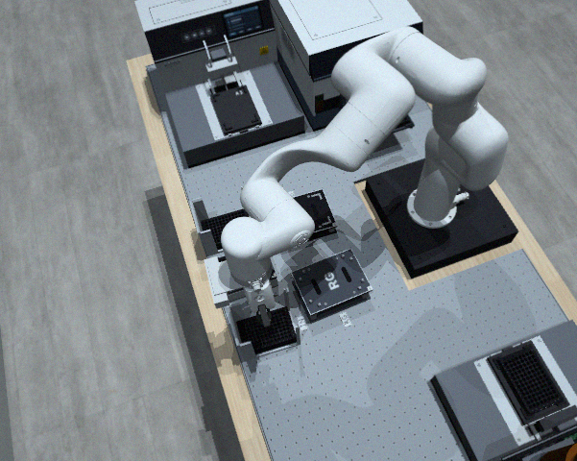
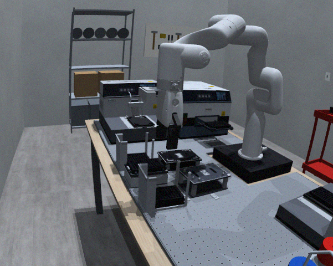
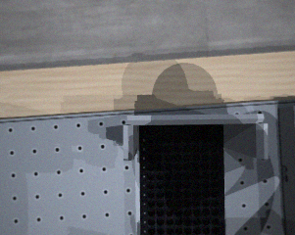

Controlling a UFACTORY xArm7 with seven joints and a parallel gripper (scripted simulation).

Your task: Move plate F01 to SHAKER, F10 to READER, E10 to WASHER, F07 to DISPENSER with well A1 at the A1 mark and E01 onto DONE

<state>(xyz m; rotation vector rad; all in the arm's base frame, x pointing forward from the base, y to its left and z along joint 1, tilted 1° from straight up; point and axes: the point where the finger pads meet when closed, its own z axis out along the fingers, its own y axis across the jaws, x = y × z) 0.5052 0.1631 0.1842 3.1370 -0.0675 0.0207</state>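
My gripper (image 1: 263, 313) is open and empty. It hangs high above the deep rack by the IN label (image 1: 266, 329), well over the tops of the rack walls, as the exterior view shows (image 2: 172, 138). A black well plate (image 3: 181, 178) lies down inside that rack, directly under the wrist camera; my fingers do not show in the wrist view. The same plate shows in the side view (image 2: 168, 195). Another black plate (image 1: 235, 109) sits on the far left instrument. One more plate (image 1: 526, 381) sits on the near right instrument. The plate labels are too small to read.
A second deep rack (image 1: 218, 224) with a dark plate stands behind, partly hidden by my arm. The RG nest (image 1: 330, 282) and another dark nest (image 1: 319, 208) lie to the right. The arm's black base (image 1: 440, 223) and the wooden table edge (image 3: 137, 88) are near.
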